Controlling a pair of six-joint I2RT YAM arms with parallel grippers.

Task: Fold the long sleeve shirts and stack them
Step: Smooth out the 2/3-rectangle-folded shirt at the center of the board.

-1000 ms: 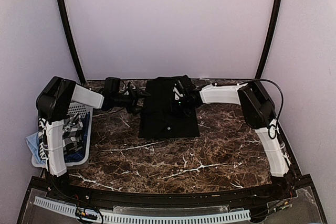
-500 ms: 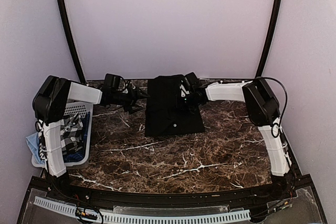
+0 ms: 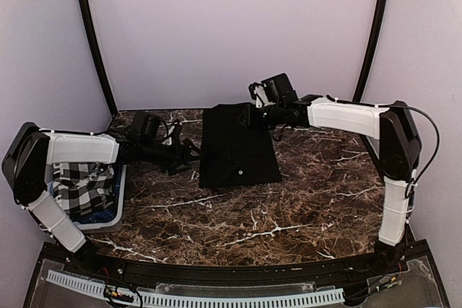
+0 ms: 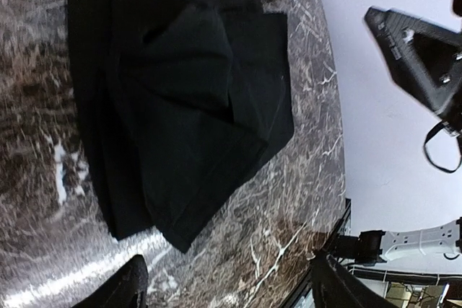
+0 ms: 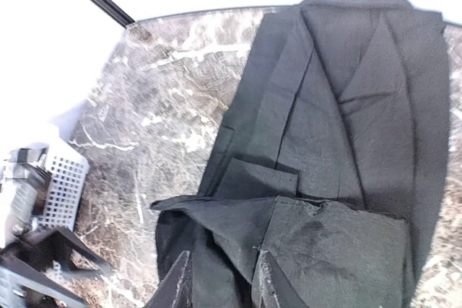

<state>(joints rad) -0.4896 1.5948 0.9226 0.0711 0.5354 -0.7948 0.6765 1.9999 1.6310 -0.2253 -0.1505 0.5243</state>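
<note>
basket: lower left of the overhead frame and nearest the arm bases. I'm guessing it's the supply bin, parked where the left arm can dip in easily.
in the basket: a black-and-white checked cloth heaped up to the rim. I can't tell if it's a shirt, or how many pieces are under it.
left gripper: middle left of the overhead frame, low over the table, just beside the shirt's left edge. The jaws are spread wide with nothing between them. To me it looks posed to pinch that edge or square it up.
black shirt: dead centre of the overhead frame, lying flat on the marble and folded into a rough rectangle with the sleeves tucked in. In the wrist views one flap sits skewed across the layers, so I'd say the fold needs a bit of tidying. It's the only shirt on the table, so I reckon stacking hasn't started.
right gripper: upper middle of the overhead frame, up in the air over the shirt's far right corner. The jaws are a little apart and carrying nothing. It's probably held high so it doesn't snag the cloth.
</note>
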